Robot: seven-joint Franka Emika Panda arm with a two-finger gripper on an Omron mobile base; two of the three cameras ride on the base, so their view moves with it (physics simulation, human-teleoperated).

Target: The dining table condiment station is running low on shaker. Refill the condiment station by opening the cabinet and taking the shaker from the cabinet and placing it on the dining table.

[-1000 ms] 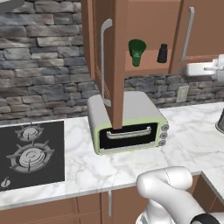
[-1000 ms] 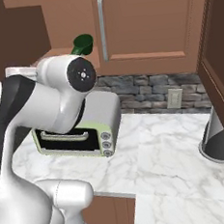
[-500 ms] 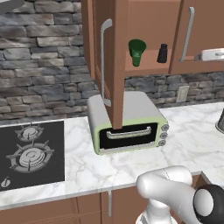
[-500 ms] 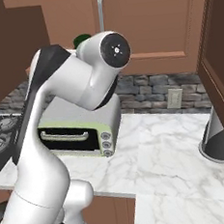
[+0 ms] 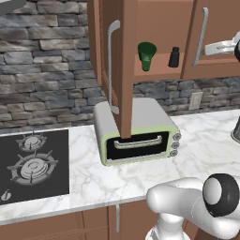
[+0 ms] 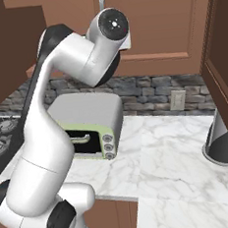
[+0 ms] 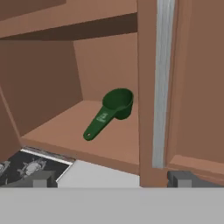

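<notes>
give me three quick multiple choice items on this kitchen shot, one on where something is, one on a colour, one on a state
1. Where does the shaker stand?
A. on the cabinet shelf, to the right of the green cup
B. on top of the toaster oven
C. on the stove

2. What colour is the toaster oven's front frame?
A. red
B. pale green
C. blue

3. How is the cabinet's left door?
A. shut flat
C. swung open
B. taken off

Key: 1 A, the left base view shows the black shaker on the shelf, apart from the cup. 2 B, a light green rim rings the dark oven window. 3 C, the door juts edge-on toward the camera and the shelf is bare to view.
</notes>
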